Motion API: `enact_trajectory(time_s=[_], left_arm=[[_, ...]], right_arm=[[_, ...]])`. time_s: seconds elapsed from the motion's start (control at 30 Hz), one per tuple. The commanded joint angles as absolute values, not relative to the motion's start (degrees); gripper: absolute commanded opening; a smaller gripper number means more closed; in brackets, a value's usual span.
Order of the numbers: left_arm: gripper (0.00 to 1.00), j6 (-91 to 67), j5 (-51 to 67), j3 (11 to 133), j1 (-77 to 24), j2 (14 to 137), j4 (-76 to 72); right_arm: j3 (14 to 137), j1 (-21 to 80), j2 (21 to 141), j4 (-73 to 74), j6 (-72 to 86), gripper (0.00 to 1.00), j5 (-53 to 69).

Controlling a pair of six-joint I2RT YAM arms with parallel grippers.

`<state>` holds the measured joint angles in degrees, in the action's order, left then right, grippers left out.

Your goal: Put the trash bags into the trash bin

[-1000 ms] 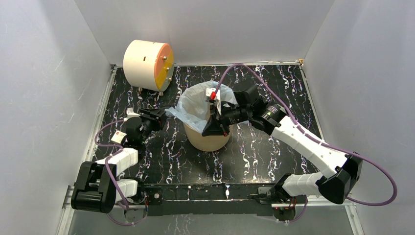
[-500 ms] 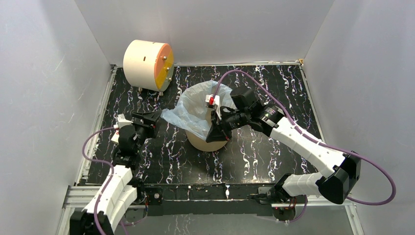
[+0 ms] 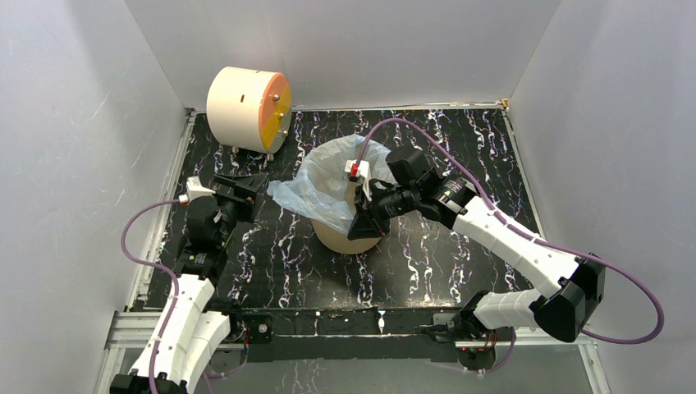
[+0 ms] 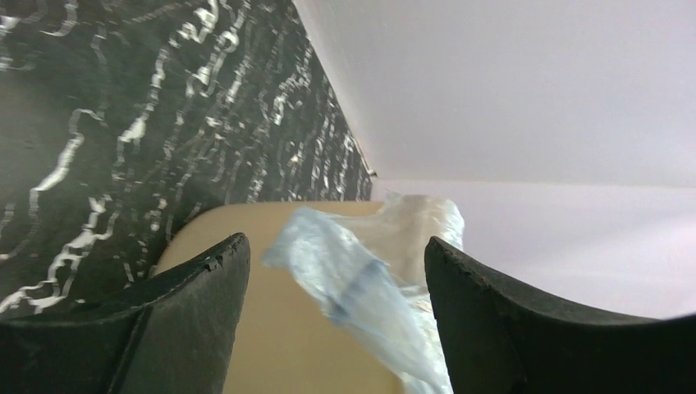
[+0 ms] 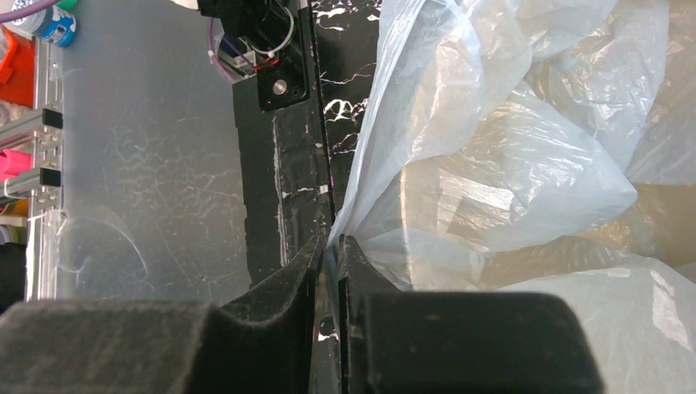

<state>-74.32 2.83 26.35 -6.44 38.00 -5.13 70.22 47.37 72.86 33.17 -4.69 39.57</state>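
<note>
1. The cream drum with an orange face [image 3: 246, 98] lies on its side to the left of and behind the round tan-beige trash bin [image 3: 341, 240], well apart from it. I judge it to be no part of the job.
2. The left gripper [image 4: 335, 242] hangs just left of the bin, its jaws spread wide and empty. They frame the bag's loose flap, apparently lined up to take it.
3. The thin, crinkly, pale blue translucent trash bag [image 3: 324, 185] sits partly in the bin's mouth. 1 flap spills over the bin's left rim, so the bag is not fully in.
4. The right gripper [image 5: 328, 246], at the bin's near right rim, is closed to a sliver on a fold of the bag, probably to steady the film there.
</note>
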Motion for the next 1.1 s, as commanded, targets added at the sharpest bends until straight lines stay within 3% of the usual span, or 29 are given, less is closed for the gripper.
enact_trajectory(time_s=[0.0,0.2,0.43,0.57,0.77,0.93,1.07], left_arm=[[0.75,-74.4,12.0,30.9,-6.2,39.8,-6.4],[0.74,-81.8,18.4,28.2,-6.2,39.2,-8.8],[0.59,-87.3,23.2,28.0,-6.2,40.2,-8.3],[0.40,-87.7,23.6,28.7,-6.2,39.7,-8.0],[0.00,-85.7,23.1,26.2,-6.2,39.1,-7.9],[0.00,-82.7,20.9,20.8,-6.2,39.4,-10.6],[0.00,-85.5,22.2,14.0,-6.2,42.3,-24.5]], right_arm=[[69.8,47.7,72.7,32.7,-4.5,0.20,39.1],[70.0,47.7,72.9,32.6,-4.3,0.20,38.6],[69.5,47.7,72.9,32.2,-3.8,0.20,37.4],[69.8,47.7,73.0,32.0,-3.8,0.20,37.1],[70.2,47.7,72.5,31.7,-3.5,0.20,36.4],[69.7,47.7,70.2,29.7,-2.5,0.23,36.0],[68.4,47.7,66.7,24.7,0.2,0.37,35.1]])
